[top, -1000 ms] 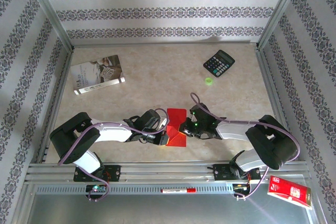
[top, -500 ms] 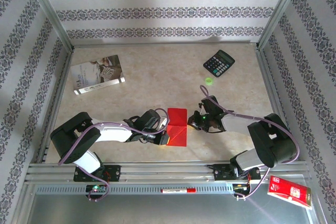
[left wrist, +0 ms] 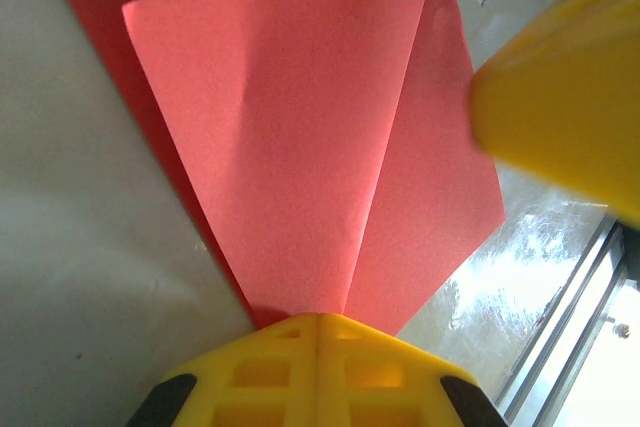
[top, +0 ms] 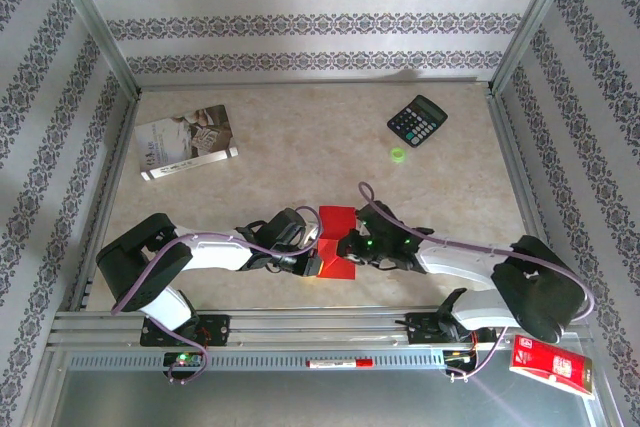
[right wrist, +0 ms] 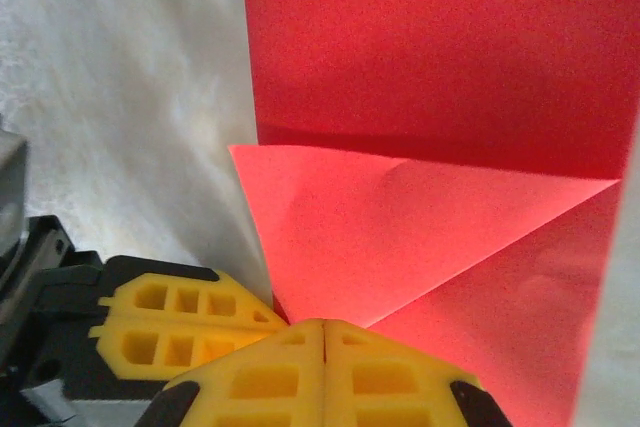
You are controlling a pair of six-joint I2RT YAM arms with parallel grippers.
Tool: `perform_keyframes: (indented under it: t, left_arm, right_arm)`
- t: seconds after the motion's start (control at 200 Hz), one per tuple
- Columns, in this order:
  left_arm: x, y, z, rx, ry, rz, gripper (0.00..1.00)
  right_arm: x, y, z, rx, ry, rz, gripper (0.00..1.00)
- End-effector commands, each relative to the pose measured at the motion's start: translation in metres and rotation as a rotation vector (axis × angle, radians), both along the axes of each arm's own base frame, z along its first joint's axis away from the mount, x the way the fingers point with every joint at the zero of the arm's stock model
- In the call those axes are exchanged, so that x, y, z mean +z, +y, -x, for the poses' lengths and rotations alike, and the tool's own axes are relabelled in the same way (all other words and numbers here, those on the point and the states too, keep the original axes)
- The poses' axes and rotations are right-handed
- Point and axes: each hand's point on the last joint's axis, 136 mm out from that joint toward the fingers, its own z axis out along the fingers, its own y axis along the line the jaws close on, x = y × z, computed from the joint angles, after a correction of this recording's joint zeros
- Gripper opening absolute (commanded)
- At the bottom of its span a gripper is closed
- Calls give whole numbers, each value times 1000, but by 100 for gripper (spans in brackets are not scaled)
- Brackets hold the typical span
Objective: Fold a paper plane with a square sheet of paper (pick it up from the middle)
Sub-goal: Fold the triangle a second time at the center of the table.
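At the near middle of the table (top: 300, 137), between the arms, the square sheet of paper (top: 337, 225) lies part-folded, one corner flap turned in and standing a little proud (nose folds, I judge, so early days). The left gripper (left wrist: 320, 322) and right gripper (right wrist: 325, 327) each have fingers pressed together, the left's tips at the flap, the right's raised above the paper; whether the left nips paper I cannot tell. Next: press that flap flat without sliding the sheet.

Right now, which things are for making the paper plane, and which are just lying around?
For the job: red paper, left claw, right claw.
Just lying around: calculator, booklet, green ring, red packet.
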Motion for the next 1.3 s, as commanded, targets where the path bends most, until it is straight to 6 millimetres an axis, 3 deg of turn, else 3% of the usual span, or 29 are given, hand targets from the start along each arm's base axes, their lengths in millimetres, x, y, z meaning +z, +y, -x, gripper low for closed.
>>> perform_keyframes:
  t: [0.0, 0.215, 0.41, 0.779, 1.294]
  left_arm:
    - [-60, 63, 36, 14, 132, -309, 0]
    - [-59, 62, 35, 14, 124, -304, 0]
    - [-60, 64, 36, 13, 123, -309, 0]
    - [-66, 70, 39, 8, 126, -339, 0]
    - [-68, 72, 40, 6, 133, -346, 0]
  right_arm:
    - [-4, 11, -4, -45, -4, -16, 3]
    - [-13, 27, 4, -29, 20, -27, 3]
    - [-22, 28, 7, -21, 45, -6, 2]
    - [-51, -17, 11, -72, 117, 127, 2]
    - [-55, -71, -19, -155, 100, 169, 1]
